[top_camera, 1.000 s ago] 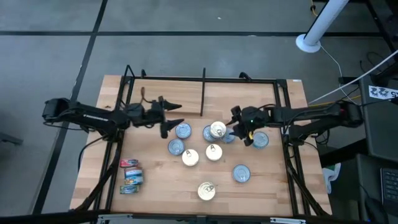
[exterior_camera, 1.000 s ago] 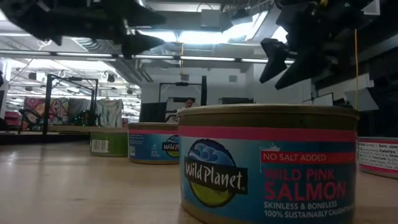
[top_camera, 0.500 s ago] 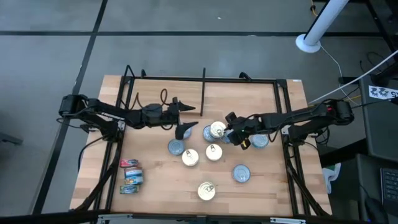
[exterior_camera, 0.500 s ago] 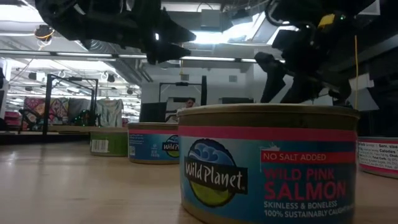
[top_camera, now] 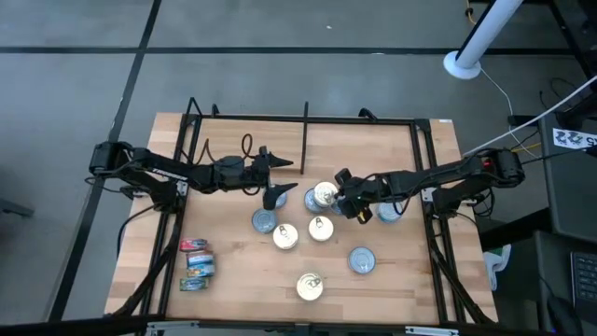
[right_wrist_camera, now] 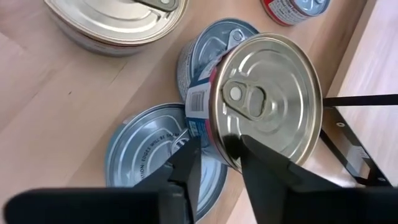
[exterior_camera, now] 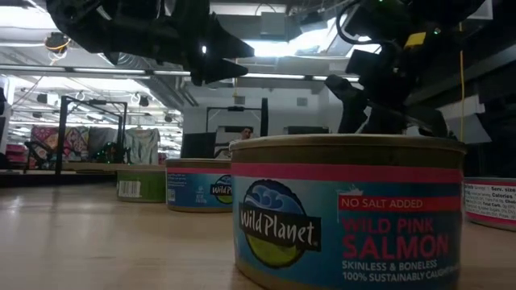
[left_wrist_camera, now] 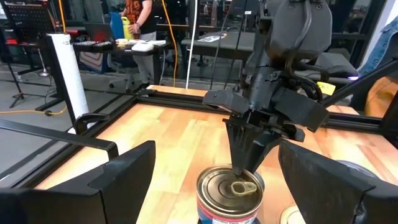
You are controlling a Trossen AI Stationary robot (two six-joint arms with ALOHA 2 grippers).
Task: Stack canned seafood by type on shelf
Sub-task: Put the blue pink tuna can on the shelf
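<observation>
Right wrist view: I see my right gripper (right_wrist_camera: 214, 155) pinching the gold-topped tin's (right_wrist_camera: 267, 99) rim; high view: left gripper (top_camera: 271, 179), at its nine o'clock, gapes empty.

Round tins (top_camera: 318, 227) scattered, wooden shelf (top_camera: 373, 149)

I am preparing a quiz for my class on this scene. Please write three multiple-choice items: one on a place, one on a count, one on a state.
1. Where is the right gripper?
A. at the gold-topped tin
B. at the divider bar
C. off the board

2. How many labelled tins lie by the board's left edge?
A. one
B. three
C. six

3. The left gripper's jaws are:
A. shut on a tin
B. shut, empty
C. open, empty

Answers: A, it hangs right over that tin's top; B, three lie in a row; C, the jaws stand wide apart, nothing between.
</observation>
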